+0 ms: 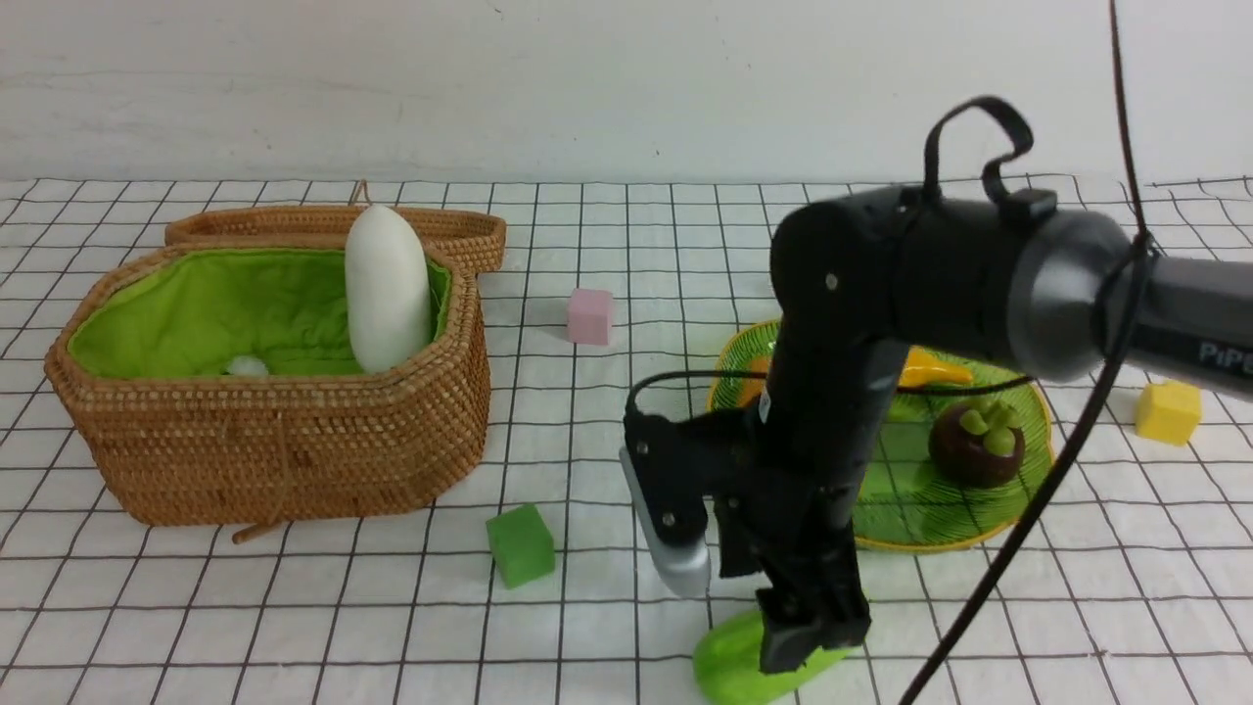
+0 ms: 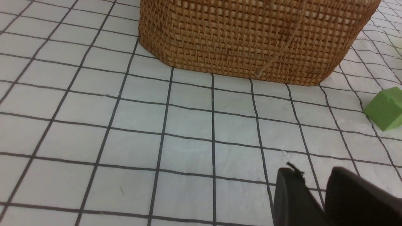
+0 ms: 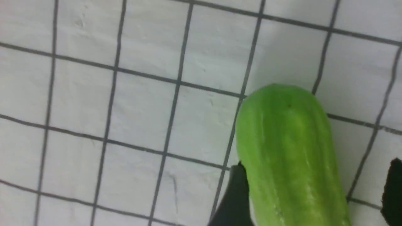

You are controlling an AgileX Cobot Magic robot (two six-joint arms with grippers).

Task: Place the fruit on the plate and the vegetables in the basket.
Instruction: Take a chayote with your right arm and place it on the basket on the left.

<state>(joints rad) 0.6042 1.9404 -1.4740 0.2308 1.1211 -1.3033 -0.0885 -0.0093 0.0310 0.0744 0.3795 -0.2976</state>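
Note:
My right gripper [image 1: 808, 636] is open and down at the table's near edge, astride the ridged light-green gourd [image 1: 729, 671]. In the right wrist view the gourd [image 3: 289, 150] lies between the jaws [image 3: 317, 163], with one finger against it and the other apart. The wicker basket [image 1: 274, 441] at left holds the white radish [image 1: 387, 289], standing upright. The green plate [image 1: 901, 509] at right holds the mangosteen [image 1: 977, 446] and a yellow banana [image 1: 935, 375], with an orange piece [image 1: 754, 382] partly behind my arm. My left gripper [image 2: 314, 172] is partly open and empty, low over the table near the basket [image 2: 251, 37]. No carrot shows.
A green cube [image 1: 521, 544] lies in front of the basket and also shows in the left wrist view [image 2: 384, 108]. A pink cube [image 1: 590, 316] sits behind the middle. A yellow cube [image 1: 1168, 411] is right of the plate. The basket lid [image 1: 333, 223] lies open behind it.

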